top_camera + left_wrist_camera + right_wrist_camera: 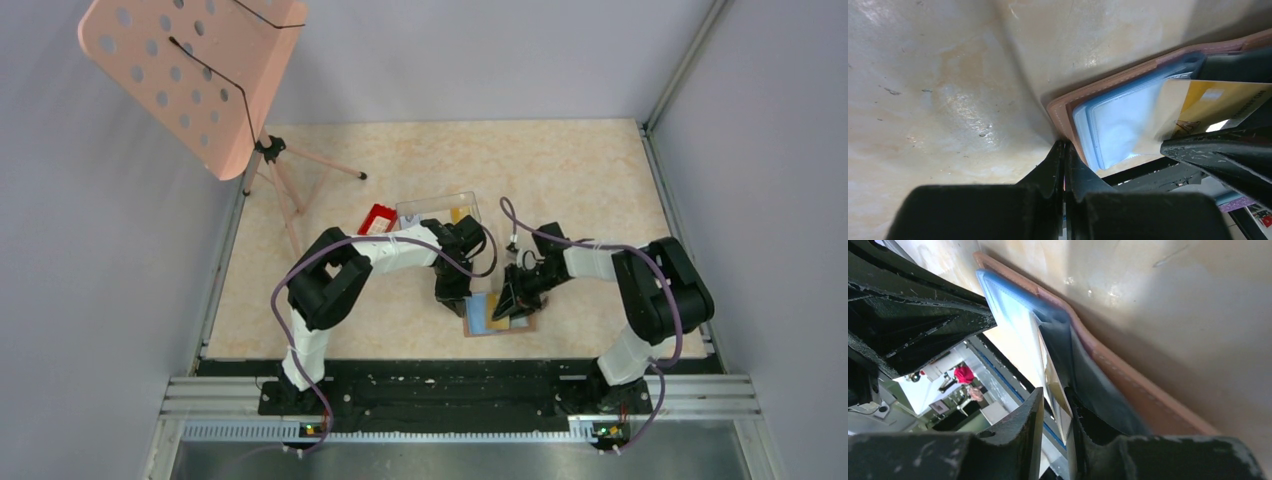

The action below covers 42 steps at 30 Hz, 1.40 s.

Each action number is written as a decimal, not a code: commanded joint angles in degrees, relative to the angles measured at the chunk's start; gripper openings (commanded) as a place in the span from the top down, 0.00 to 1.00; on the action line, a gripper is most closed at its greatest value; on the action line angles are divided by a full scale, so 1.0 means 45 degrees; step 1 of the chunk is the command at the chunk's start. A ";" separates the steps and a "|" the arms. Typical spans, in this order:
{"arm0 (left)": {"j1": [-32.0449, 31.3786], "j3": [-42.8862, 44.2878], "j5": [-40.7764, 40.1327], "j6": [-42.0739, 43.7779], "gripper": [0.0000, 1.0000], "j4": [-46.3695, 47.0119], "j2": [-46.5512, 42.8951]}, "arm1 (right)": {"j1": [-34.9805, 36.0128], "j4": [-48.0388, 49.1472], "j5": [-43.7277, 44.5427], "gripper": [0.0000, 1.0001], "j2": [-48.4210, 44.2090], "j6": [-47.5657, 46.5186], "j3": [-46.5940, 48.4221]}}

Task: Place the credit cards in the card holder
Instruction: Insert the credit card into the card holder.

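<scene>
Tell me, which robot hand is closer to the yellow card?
Right. The right gripper is slightly open at the yellow card, which sits partly in the card holder. The left gripper pinches the card holder's edge, off the card.

1. Top view: I get bright, even light. The table around the wallet is sharp and the shadows are faint.
2. Left wrist: I see white glare on the table left of the wallet and shadow above it. The left gripper below it is a blurred dark mass.
3. Right wrist: the card glints beside the wallet. The right gripper is out of focus, and the room left of the wallet is washed out.
</scene>
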 commanded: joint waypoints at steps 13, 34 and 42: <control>-0.0086 -0.0056 -0.0158 0.0018 1.00 0.0580 0.0336 | 0.1059 -0.2708 0.3795 0.47 -0.1591 -0.0020 0.1322; -0.0086 0.0294 0.0286 0.0125 1.00 0.0687 0.0644 | 0.1321 -0.1640 0.3662 0.61 -0.0404 -0.0541 0.2032; -0.0086 0.0678 0.0395 0.0155 1.00 0.0534 0.0714 | 0.1821 -0.1482 0.2889 0.72 -0.0060 -0.0328 0.2429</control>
